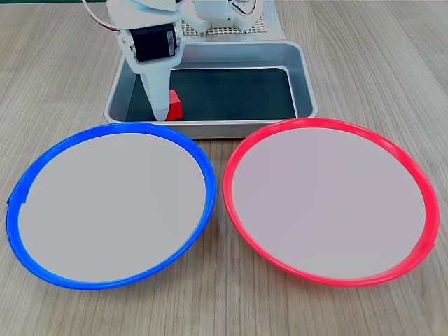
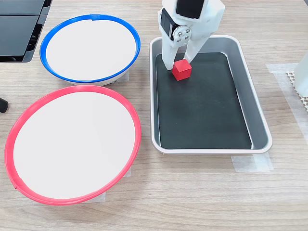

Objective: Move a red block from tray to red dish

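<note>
The white arm is tipped down into the grey metal tray (image 2: 257,120), its gripper (image 2: 179,62) closed around the small red cube (image 2: 182,70) sitting on the tray's dark bottom. The big round red-rimmed dish (image 2: 72,144) lies just beside the tray.

Blue-rimmed dish (image 1: 108,203) sits lower left in the first exterior view, empty, on the wood-grain worktop (image 1: 224,308); black panel (image 2: 19,29) upper left in the second exterior view.

one red block (image 2: 182,70), one tray (image 2: 257,125), two dishes, one arm
</note>
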